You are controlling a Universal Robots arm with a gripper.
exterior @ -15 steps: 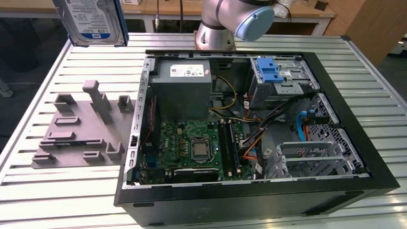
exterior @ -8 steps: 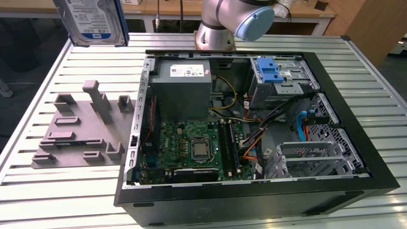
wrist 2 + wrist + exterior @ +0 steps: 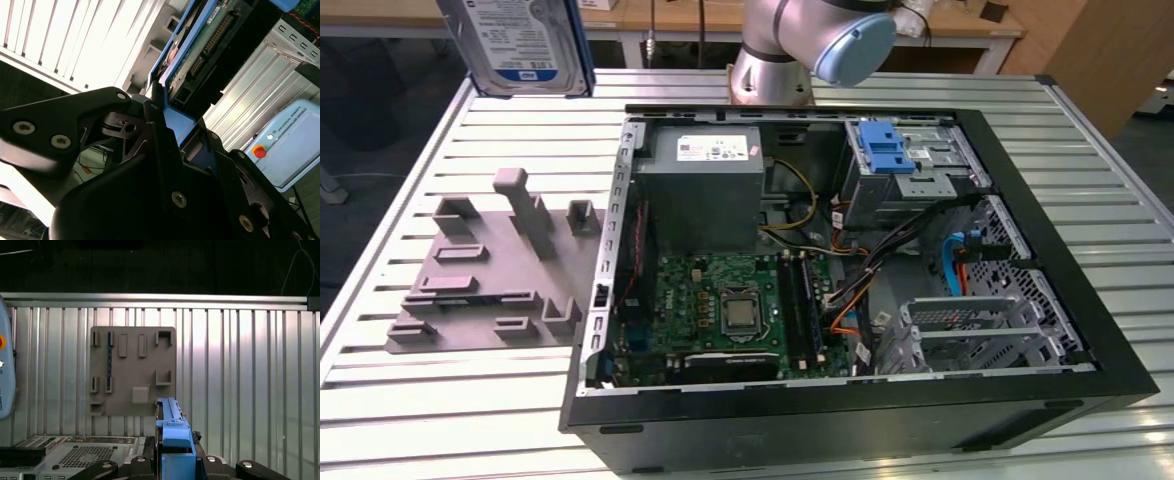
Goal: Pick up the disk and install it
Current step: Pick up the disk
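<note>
Exterior high; wrist views perhaps downward

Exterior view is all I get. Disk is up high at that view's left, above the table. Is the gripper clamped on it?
Observer: Yes. In both wrist views the gripper is shut on the disk, gripping its blue frame.
Operator: What's on the face turned away from my camera?
Observer: The second wrist view shows a green circuit board with a connector row.
Operator: Anything beside the table I'm missing?
Observer: A pale blue control box with a red button, next to the table.
</note>
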